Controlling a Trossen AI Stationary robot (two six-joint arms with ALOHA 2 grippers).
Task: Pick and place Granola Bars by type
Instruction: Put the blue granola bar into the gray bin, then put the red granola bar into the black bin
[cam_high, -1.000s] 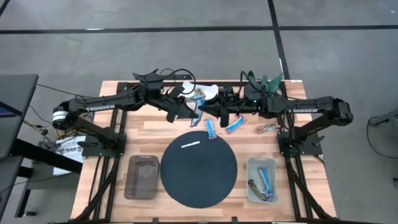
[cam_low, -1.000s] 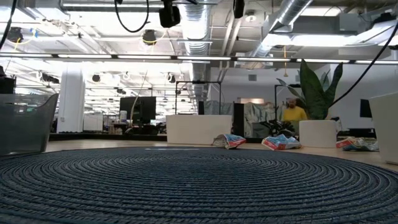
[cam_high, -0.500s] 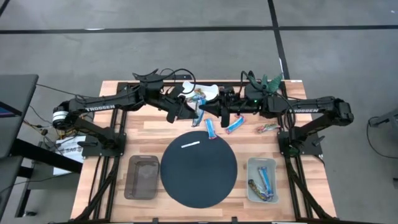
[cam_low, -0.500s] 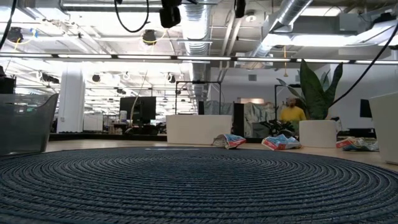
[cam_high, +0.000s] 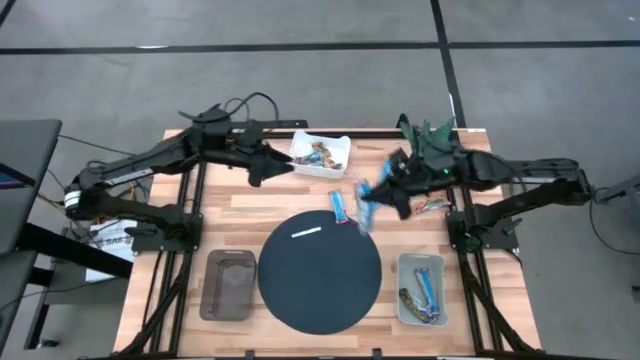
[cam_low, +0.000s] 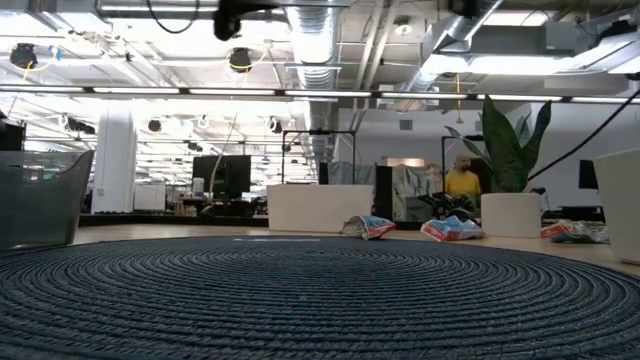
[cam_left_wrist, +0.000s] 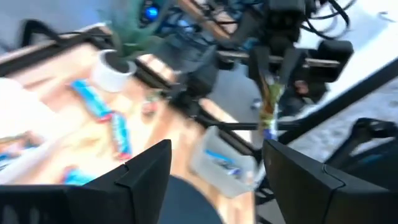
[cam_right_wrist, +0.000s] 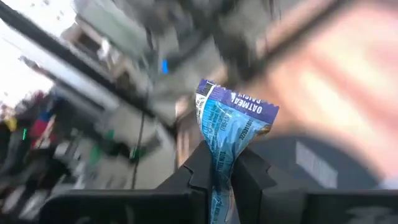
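Right wrist view: bright blue foil-wrapped granola bar (cam_right_wrist: 231, 127) pinched at lower end by right gripper (cam_right_wrist: 219, 167); could be swung loose w/ fast motion. Left gripper (cam_left_wrist: 211, 165) spread wide, nothing held.

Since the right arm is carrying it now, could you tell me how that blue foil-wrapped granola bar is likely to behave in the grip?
The blue foil-wrapped granola bar sticks out roughly level past the right gripper's fingertips, so probably fairly stiff. Its shiny crinkled wrapper may be slippery. It looks light.
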